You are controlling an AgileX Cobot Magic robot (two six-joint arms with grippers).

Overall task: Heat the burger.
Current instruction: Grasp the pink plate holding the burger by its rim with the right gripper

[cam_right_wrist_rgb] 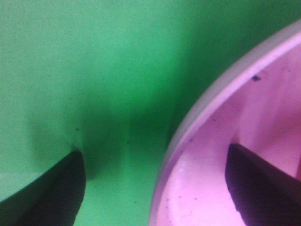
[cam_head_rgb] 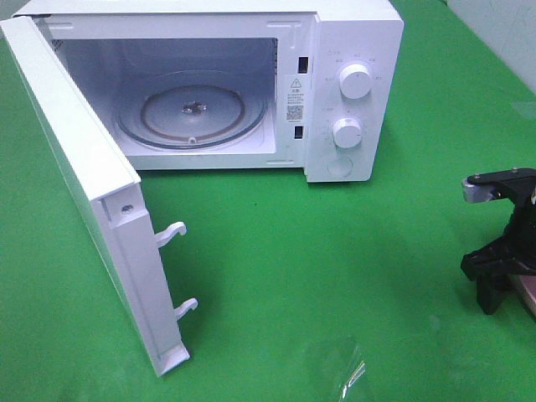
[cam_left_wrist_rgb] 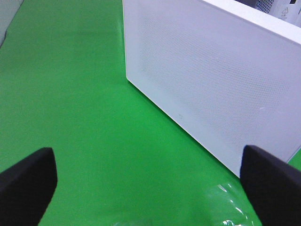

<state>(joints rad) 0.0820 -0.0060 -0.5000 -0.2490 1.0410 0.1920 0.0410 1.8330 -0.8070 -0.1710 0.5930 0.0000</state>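
**Taking the plate by its rim, burger out of sight**

High camera: the microwave (cam_head_rgb: 352, 50) stands with its door (cam_head_rgb: 75, 167) swung wide. The glass turntable (cam_head_rgb: 193, 109) has nothing on it, so I judge the oven ready for loading. My right pincer (cam_head_rgb: 498, 285) hangs low at the right edge of the green cloth (cam_head_rgb: 335, 251), just beside a sliver of the pink plate (cam_head_rgb: 529, 303). The burger does not show here, nor does my left pincer.

Left wrist: my left pincer (cam_left_wrist_rgb: 148, 155) is spread wide and holds nothing. It sits above the cloth, near the outer face of the door.

Right wrist: my 2 fingers (cam_right_wrist_rgb: 51, 188) straddle the plate's rim (cam_right_wrist_rgb: 211, 99), 1 over the cloth and 1 over the pink inside. There is a gap on each side, so the pincer is wide with nothing gripped. The burger is hidden here too. I guess it sits further in on the plate, but I cannot tell.

I judge the step in hand to be the grasp on the plate. The next move calls for closing squarely on the rim. After that comes a level lift, so nothing slides, and a carry across to the turntable.
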